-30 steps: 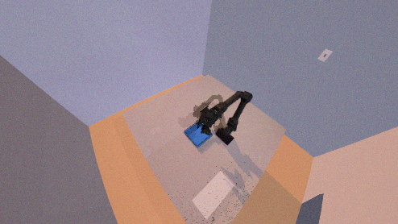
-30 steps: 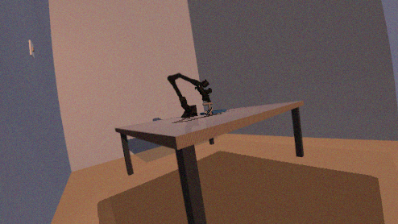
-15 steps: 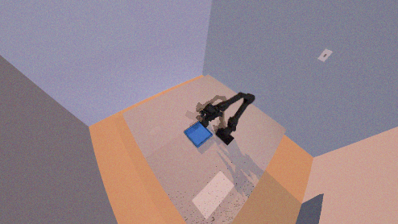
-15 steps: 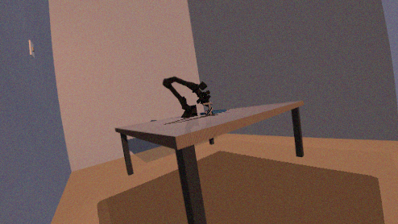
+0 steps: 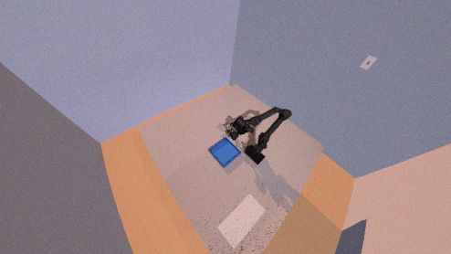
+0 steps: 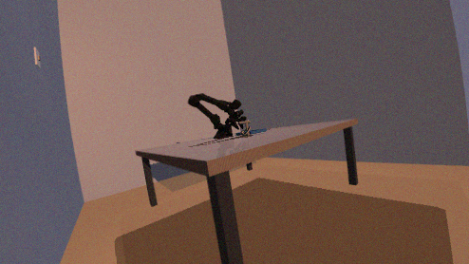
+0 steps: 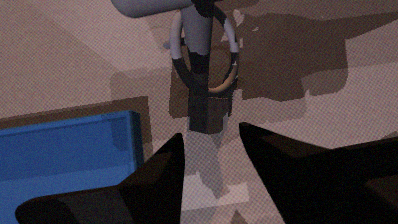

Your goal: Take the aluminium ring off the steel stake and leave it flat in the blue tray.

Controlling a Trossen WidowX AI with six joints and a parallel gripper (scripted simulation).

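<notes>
Ring (image 7: 176, 42) pale grey, rounded, partly shadowed; warm glint low; encircles stake (image 7: 197, 35).

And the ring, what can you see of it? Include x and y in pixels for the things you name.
The ring (image 7: 176, 45) is a thin round hoop, grey and metal-looking, with a warm tan glow low on one side. It goes around the steel stake (image 7: 197, 30), under the cross-bar (image 7: 150, 6), outside the blue tray (image 7: 134, 145). The gripper (image 7: 210, 133) isn't holding it. I can't make out its tab, or whether it touches the stake.
</notes>
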